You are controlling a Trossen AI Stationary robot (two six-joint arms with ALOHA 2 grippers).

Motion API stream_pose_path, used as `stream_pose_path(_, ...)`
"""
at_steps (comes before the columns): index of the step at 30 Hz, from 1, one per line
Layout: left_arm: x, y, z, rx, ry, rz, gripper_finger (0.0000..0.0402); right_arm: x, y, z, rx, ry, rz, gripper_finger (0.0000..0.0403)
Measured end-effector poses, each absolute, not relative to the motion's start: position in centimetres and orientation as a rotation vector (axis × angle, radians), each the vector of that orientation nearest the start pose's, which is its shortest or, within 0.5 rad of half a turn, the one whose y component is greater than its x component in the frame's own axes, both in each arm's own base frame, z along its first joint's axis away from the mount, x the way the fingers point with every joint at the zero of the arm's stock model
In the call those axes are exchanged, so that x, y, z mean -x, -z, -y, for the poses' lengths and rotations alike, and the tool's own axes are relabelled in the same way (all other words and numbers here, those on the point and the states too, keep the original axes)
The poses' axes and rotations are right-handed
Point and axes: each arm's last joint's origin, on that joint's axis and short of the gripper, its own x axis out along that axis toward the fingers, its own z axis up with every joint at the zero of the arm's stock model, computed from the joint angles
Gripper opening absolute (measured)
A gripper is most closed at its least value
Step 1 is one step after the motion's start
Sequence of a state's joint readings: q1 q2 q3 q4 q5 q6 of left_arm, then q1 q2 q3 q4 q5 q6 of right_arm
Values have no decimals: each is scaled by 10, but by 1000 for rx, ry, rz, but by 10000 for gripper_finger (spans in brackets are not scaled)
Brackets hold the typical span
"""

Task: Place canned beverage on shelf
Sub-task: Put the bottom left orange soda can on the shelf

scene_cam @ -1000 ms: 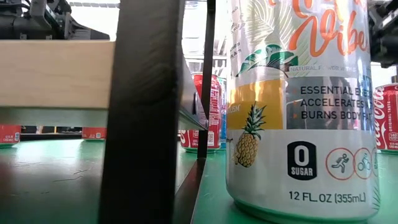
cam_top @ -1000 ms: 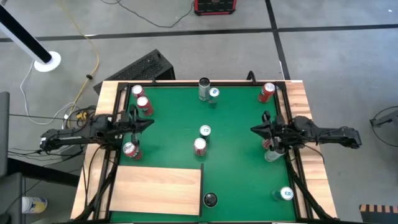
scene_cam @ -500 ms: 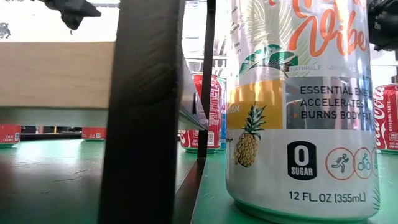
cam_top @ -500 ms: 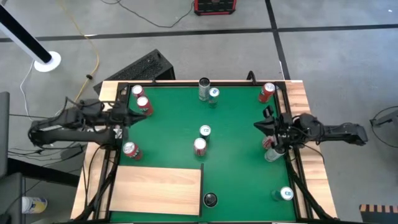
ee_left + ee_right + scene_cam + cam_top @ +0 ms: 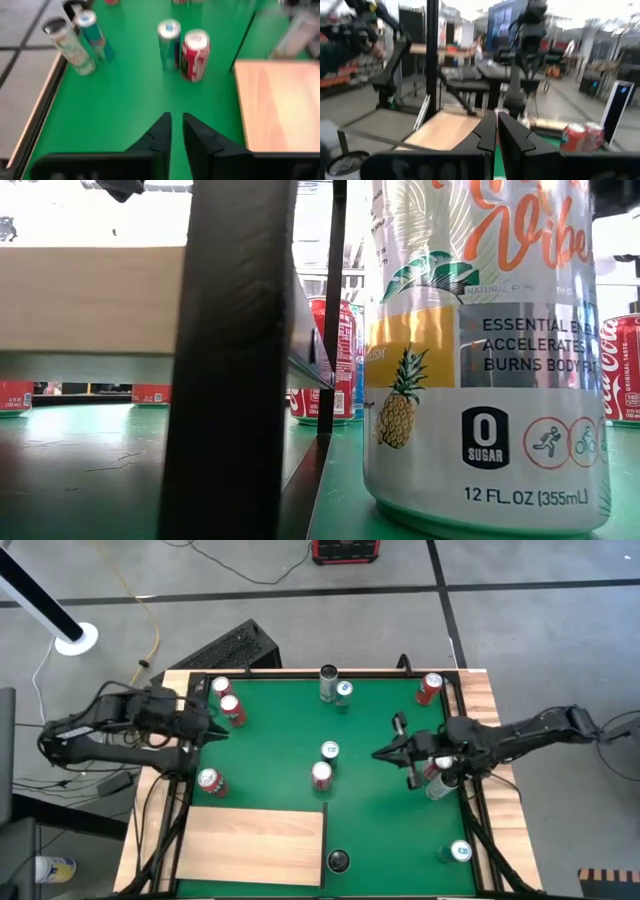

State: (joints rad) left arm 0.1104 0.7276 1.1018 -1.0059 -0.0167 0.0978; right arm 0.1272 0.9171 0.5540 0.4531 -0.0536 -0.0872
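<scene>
Several cans stand upright on the green mat point(image 5: 290, 730), among them a red can point(image 5: 321, 775) and a teal can point(image 5: 330, 751) at its middle. The shelf point(image 5: 255, 845), a pale wooden board on dark posts, stands at the near left. Beside it is a dark-topped can point(image 5: 339, 861), which shows large in the low view as a pineapple-printed can point(image 5: 480, 350). My left gripper point(image 5: 210, 727) hangs slightly open above the mat's left edge, tipped down toward the middle cans point(image 5: 176, 120). My right gripper point(image 5: 380, 753) is shut and level right of the middle cans point(image 5: 496, 117). Neither touches anything.
Two red cans point(image 5: 228, 700) stand at the far left, and one red can point(image 5: 210, 780) stands just beyond the shelf. A silver can point(image 5: 328, 680) and a teal can point(image 5: 344, 692) stand at the far edge. More cans point(image 5: 435, 780) line the right side under my right arm.
My left gripper has risen and drawn back toward the table's left edge, tipping from level to slanting down. My right gripper has risen and reached toward the table's middle, staying level. No can has moved.
</scene>
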Motion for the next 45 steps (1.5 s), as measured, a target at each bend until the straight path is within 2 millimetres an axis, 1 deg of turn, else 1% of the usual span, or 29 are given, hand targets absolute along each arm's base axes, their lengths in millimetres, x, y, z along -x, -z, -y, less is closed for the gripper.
stream_pose_path(4,-126,-355,-14,-66,-76,-811,123,-230,-292,-33,88,-191,-31,44)
stream_pose_path(8,-141,-346,-16,-33,-59,-987,196,-251,-292,-37,85,-198,-123,44)
stream_pose_path(13,-155,-345,-17,51,-57,-1199,270,-268,-292,-39,88,-200,-194,44)
stream_pose_path(15,-159,-344,-16,110,-58,-1252,292,-273,-291,-39,88,-196,-209,44)
stream_pose_path(17,-163,-338,-14,179,-45,-1297,308,-276,-290,-39,88,-197,-221,44)
stream_pose_path(19,-165,-332,-9,216,-24,-1334,316,-277,-289,-39,89,-197,-228,44)
stream_pose_path(23,-165,-321,0,187,-17,-1399,319,-277,-289,-40,89,-198,-230,44)
stream_pose_path(29,-165,-312,12,178,-49,-1421,319,-277,-288,-40,95,-199,-239,44)
stream_pose_path(35,-161,-293,26,149,-52,-1458,319,-276,-284,-40,102,-202,-278,44)
stream_pose_path(42,-158,-276,38,103,-62,-1439,318,-275,-284,-40,145,-209,-278,41)
stream_pose_path(45,-153,-267,41,102,-72,-1474,318,-275,-284,-40,152,-210,-280,33)
